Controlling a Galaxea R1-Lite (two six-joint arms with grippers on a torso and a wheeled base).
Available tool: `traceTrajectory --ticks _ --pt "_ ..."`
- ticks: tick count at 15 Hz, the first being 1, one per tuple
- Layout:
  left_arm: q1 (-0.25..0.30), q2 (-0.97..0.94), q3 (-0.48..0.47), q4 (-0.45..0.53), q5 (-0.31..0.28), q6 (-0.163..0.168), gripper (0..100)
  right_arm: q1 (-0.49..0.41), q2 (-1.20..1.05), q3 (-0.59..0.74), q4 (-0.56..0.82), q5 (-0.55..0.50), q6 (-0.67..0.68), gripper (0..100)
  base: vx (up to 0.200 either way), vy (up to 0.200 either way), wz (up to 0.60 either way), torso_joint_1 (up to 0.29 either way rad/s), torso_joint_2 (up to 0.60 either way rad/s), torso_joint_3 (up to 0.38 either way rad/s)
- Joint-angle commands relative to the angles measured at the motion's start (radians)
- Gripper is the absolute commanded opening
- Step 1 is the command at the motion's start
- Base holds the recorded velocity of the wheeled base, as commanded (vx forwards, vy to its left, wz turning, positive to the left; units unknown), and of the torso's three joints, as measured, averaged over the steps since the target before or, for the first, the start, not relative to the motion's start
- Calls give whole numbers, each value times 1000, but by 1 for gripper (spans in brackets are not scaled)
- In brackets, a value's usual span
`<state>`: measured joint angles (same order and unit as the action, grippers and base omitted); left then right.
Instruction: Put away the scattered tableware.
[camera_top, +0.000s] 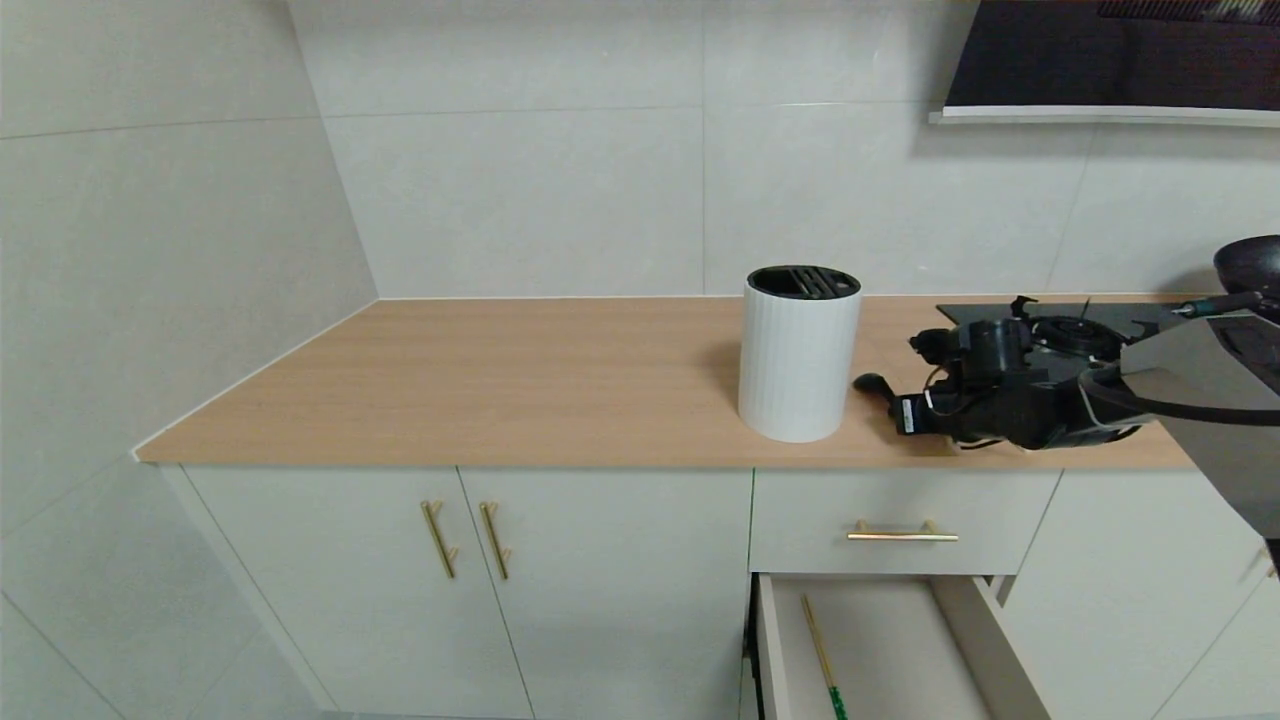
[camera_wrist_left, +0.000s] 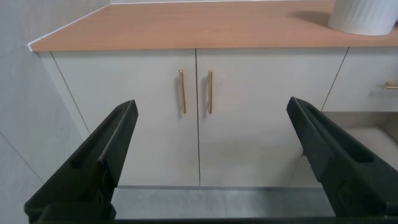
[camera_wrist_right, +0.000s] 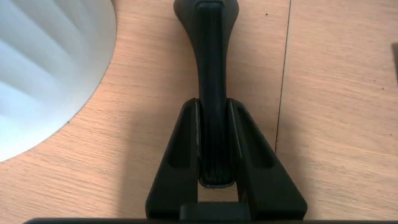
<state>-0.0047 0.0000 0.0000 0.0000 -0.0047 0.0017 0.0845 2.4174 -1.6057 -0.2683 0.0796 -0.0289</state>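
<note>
A black utensil handle (camera_top: 872, 383) lies on the wooden counter (camera_top: 520, 380), just to the right of the white ribbed holder (camera_top: 799, 360). My right gripper (camera_top: 905, 410) is low over the counter and shut on this handle (camera_wrist_right: 208, 74), with both fingers (camera_wrist_right: 180, 143) pressed against its sides. The utensil's wide head points toward the holder (camera_wrist_right: 37, 68). The end of the handle shows between the fingers. My left gripper (camera_wrist_left: 210, 106) hangs open in front of the lower cabinet doors (camera_wrist_left: 196, 118), holding nothing.
A drawer (camera_top: 900, 650) below the counter stands open with a pair of chopsticks (camera_top: 822, 655) inside. A gas stove (camera_top: 1080, 325) and a dark pan (camera_top: 1250, 265) sit at the counter's right end under a range hood (camera_top: 1110, 60). Tiled walls close the back and left.
</note>
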Motion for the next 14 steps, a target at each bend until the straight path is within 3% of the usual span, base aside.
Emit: traceTrajectory --ticks 1,6,9,10,14 --pt "0 0 0 0 0 0 100 3 -55 18 3 -20 50 0 0 0 0 0 0 0" --pt "0 0 0 0 0 0 100 18 -408 259 87 -47 164 0 0 0 0 0 0 0" --pt "0 0 0 0 0 0 100 18 -598 423 164 26 167 0 0 0 0 0 0 0" --pt "0 0 0 0 0 0 100 17 -690 543 161 89 164 0 0 0 0 0 0 0" --pt "0 0 0 0 0 0 100 15 -753 676 156 91 155 0 0 0 0 0 0 0"
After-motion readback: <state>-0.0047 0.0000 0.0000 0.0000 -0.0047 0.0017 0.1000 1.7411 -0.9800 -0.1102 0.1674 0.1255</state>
